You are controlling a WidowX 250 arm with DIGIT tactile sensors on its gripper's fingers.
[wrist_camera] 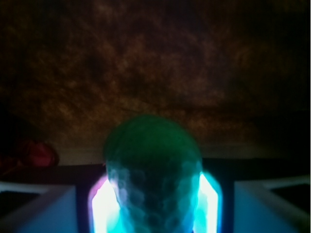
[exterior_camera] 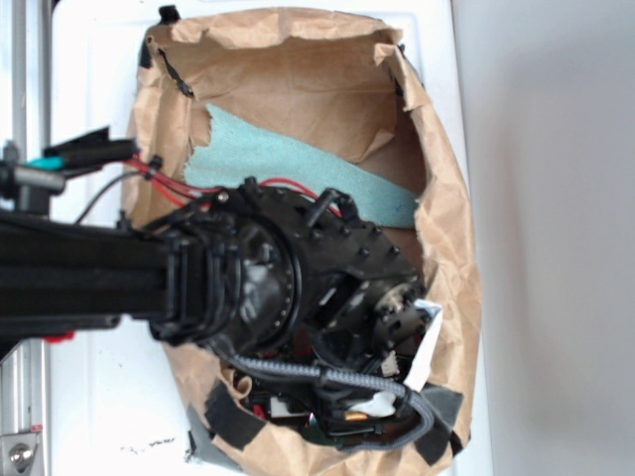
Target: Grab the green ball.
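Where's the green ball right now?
Only the wrist view shows it: the green ball sits bottom centre, between the gripper fingers. In the exterior view the arm hides it.

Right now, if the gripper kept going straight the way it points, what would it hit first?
The green ball: in the wrist view it sits between the gripper fingers, filling the gap. Behind it is only brown paper. Depth is unclear, so I cannot tell whether the fingers already touch it.
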